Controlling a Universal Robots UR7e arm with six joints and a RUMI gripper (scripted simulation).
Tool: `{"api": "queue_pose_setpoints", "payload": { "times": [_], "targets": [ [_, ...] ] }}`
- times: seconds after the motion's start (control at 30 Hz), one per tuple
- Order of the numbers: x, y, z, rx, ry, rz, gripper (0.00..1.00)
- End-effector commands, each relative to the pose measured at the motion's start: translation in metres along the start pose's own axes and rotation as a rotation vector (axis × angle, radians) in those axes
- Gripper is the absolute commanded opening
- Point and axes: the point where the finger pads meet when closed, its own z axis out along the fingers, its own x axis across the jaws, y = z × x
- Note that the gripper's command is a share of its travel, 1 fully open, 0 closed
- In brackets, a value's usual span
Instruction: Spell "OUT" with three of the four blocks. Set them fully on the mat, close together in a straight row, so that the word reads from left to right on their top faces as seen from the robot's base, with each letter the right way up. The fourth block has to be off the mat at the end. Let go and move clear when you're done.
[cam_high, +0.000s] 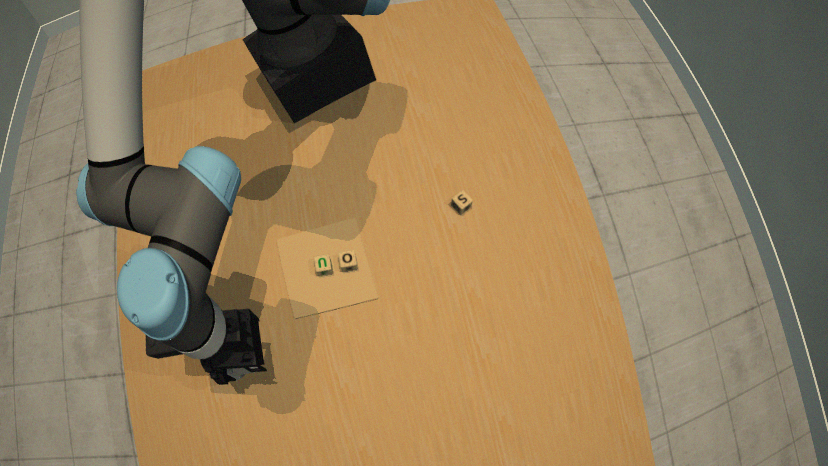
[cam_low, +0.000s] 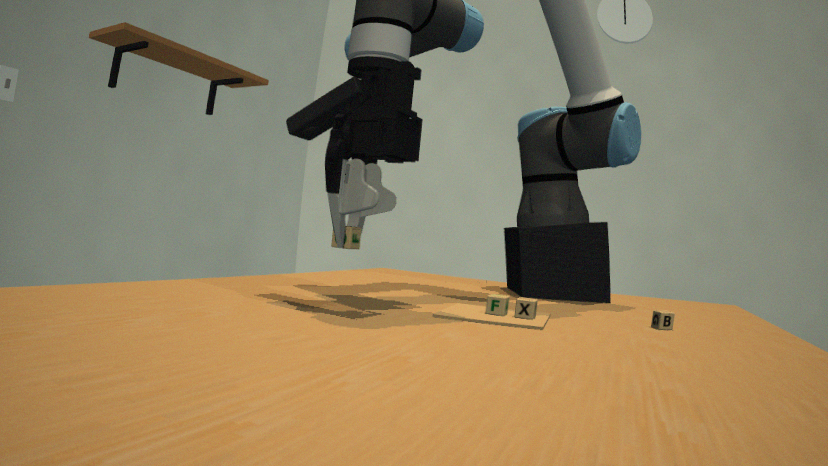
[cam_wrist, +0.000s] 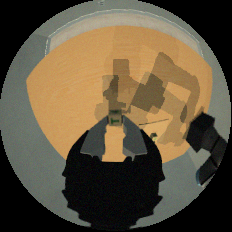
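Observation:
My gripper (cam_low: 345, 234) (cam_wrist: 115, 115) (cam_high: 238, 354) is shut on a small wooden letter block (cam_low: 351, 237) (cam_wrist: 115, 118) with green marks on its sides. It holds the block well above the table, off to the side of the mat. The block's top letter is hidden. On the thin tan mat (cam_high: 301, 292) (cam_low: 530, 323) two blocks stand side by side: the green U block (cam_high: 322, 264) (cam_low: 496, 305) and the black O block (cam_high: 347, 259) (cam_low: 524, 308). The S block (cam_high: 461, 201) (cam_low: 662, 320) lies on the bare table, away from the mat.
The robot's black base (cam_high: 309, 66) (cam_low: 557, 260) stands at the table's far end beyond the mat. The arm's elbow (cam_high: 156, 196) hangs over the table's edge beside the mat. A wall shelf (cam_low: 173, 54) is far off.

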Motion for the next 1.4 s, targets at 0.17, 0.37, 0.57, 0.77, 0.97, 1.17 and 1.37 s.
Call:
{"api": "queue_pose_setpoints", "payload": {
  "times": [0.17,0.37,0.57,0.77,0.97,1.17,1.37],
  "targets": [
    [0.000,0.000,-0.024,0.000,0.001,0.000,0.05],
    [0.000,0.000,-0.024,0.000,0.001,0.000,0.05],
    [0.009,0.007,-0.025,0.000,0.001,-0.001,0.05],
    [0.033,0.026,-0.028,-0.001,0.001,-0.005,0.05],
    [0.090,0.065,-0.030,-0.001,0.001,-0.012,0.05],
    [0.141,0.096,-0.029,-0.001,0.001,-0.019,0.05],
    [0.155,0.104,-0.028,0.000,0.001,-0.020,0.05]
  ]
}}
